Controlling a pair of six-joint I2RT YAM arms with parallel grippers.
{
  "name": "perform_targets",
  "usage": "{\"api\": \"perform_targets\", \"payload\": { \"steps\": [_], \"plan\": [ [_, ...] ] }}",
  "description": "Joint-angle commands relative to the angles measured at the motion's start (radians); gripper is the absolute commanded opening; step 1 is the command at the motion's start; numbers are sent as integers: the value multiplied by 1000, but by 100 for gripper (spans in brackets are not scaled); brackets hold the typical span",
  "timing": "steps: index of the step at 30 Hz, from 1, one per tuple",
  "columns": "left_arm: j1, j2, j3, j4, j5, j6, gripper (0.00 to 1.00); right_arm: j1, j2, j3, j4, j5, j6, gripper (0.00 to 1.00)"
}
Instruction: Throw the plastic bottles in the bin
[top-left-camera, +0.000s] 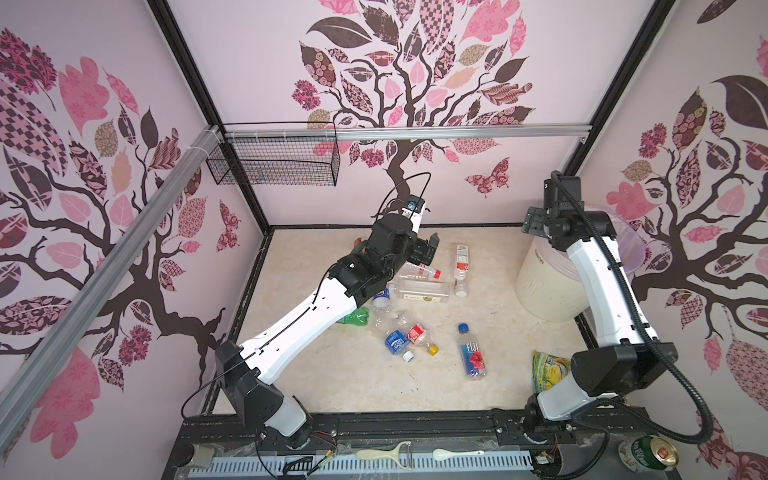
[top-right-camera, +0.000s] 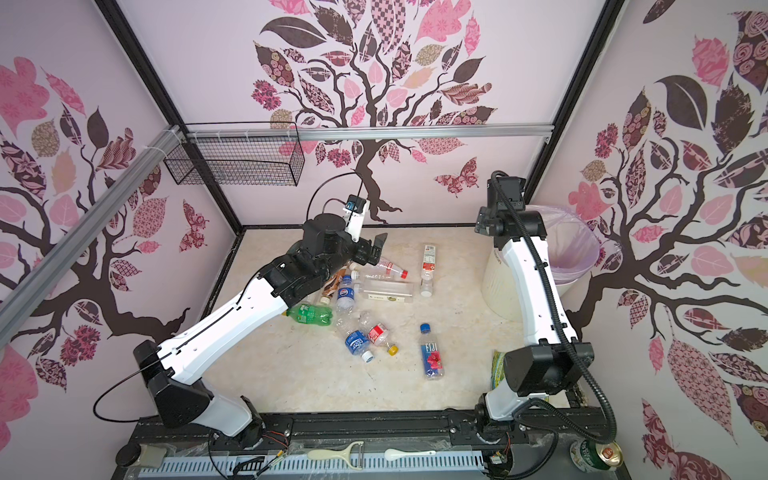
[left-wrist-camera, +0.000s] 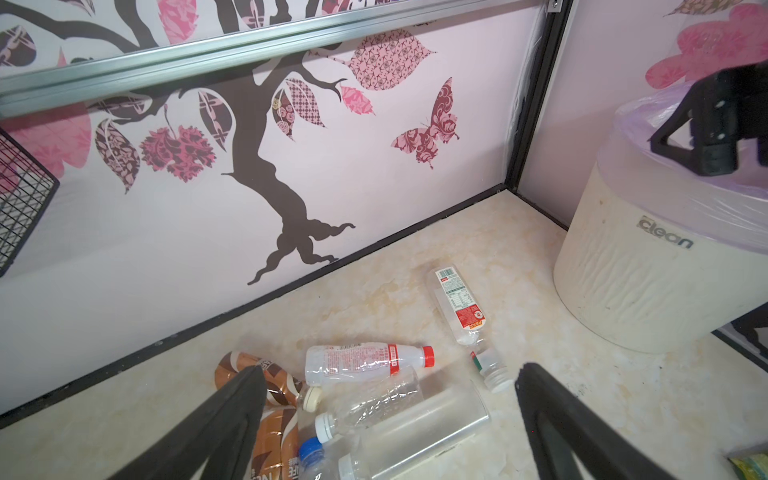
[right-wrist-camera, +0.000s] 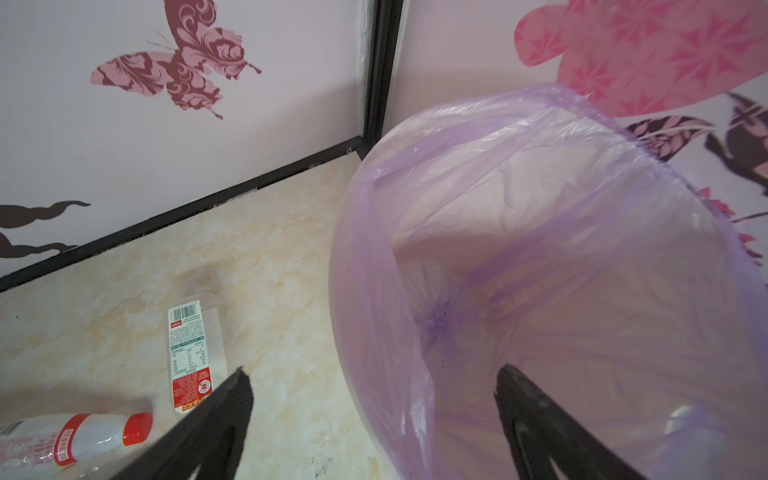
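The plastic bottles (top-left-camera: 419, 289) lie on their sides across the middle of the tabletop (top-left-camera: 353, 382). Most are bunched in a loose heap toward the far left, and a Fiji bottle (top-left-camera: 471, 353) lies apart on the near right. None stands upright, so each offers its round flank to a grasp from above.

The left gripper (left-wrist-camera: 390, 374) hovers over the heap's far end, its jaws spread wide and empty. It straddles a red-capped bottle (left-wrist-camera: 368, 362) below, which looks like the next pick.

The bin (top-left-camera: 544, 286) stands in the far right corner, apart from the heap. Its lilac liner (right-wrist-camera: 540, 249) is folded over the rim, which holds the mouth open. The right gripper (right-wrist-camera: 372, 372) hangs over the bin's left rim with its jaws apart and holding nothing, a pose suited to dropping. A pale shape low in the bag is too blurred to name.

The snack bag (top-left-camera: 548, 368) lies at the near right by that arm's base and is not meant for the bin.
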Motion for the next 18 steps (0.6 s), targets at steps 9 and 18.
{"api": "perform_targets", "payload": {
  "steps": [9, 18],
  "plan": [
    [-27, -28, -50, -28, 122, 53, 98, -6, 104, 69, -53, -25, -48, 79],
    [-28, -24, -68, -99, 162, 141, 98, -6, 155, 74, -37, -47, -72, 65]
  ]
}}
